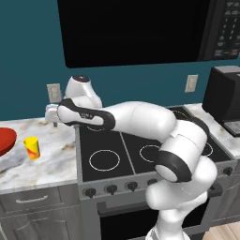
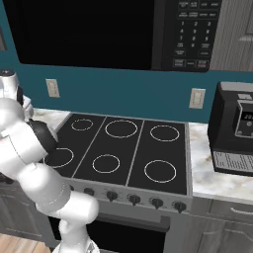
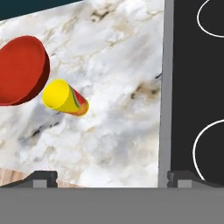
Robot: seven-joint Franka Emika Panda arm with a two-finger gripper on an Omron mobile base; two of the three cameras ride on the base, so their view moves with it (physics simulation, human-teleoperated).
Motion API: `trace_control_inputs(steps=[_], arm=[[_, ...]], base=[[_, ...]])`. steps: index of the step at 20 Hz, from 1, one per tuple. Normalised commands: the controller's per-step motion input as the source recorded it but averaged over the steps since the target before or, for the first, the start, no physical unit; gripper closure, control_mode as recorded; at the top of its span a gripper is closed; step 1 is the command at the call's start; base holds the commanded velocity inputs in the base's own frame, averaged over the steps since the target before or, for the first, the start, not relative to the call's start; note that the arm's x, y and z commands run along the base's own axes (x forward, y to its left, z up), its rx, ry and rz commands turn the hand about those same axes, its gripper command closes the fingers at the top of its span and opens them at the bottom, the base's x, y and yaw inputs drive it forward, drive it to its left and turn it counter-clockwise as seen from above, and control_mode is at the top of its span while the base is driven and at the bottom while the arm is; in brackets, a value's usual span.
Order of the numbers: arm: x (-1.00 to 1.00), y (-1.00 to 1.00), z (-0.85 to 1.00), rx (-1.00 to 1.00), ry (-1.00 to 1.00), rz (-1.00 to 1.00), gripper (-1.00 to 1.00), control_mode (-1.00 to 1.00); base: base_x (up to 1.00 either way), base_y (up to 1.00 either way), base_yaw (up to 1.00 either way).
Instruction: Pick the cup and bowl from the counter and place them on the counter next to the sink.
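Observation:
A small yellow cup (image 1: 32, 147) with red-orange markings stands on the marble counter (image 1: 51, 159), left of the stove. The wide red bowl (image 1: 5, 139) sits just left of it, cut off by the frame edge. My gripper (image 1: 52, 116) hangs above the counter's back part near the wall, up and to the right of the cup. In the hand view the cup (image 3: 65, 98) and bowl (image 3: 22, 70) lie left of centre, and my gripper (image 3: 111, 179) stands open and empty, its fingertips (image 3: 43, 178) spread wide. The sink is out of view.
A black stovetop (image 1: 122, 150) with white burner rings borders the counter on the right, with knobs along its front. A dark coffee machine (image 1: 225, 101) stands on the far right counter. A microwave (image 2: 148, 29) hangs above the stove.

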Motion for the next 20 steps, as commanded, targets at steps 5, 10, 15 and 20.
trace_control_inputs(steps=[5,10,15,20], arm=[[0.19,0.33,-0.16,0.0,0.04,0.0,-1.0,-1.0],[0.02,0.38,-0.29,-0.05,0.03,0.0,-1.0,-1.0],[0.0,0.33,-0.23,-0.08,0.01,0.0,-1.0,-1.0],[0.01,0.24,-0.06,-0.06,0.01,-0.06,-1.0,-1.0]], base=[[0.0,0.0,0.0],[0.0,0.0,0.0],[0.0,0.0,0.0],[0.0,0.0,0.0]])
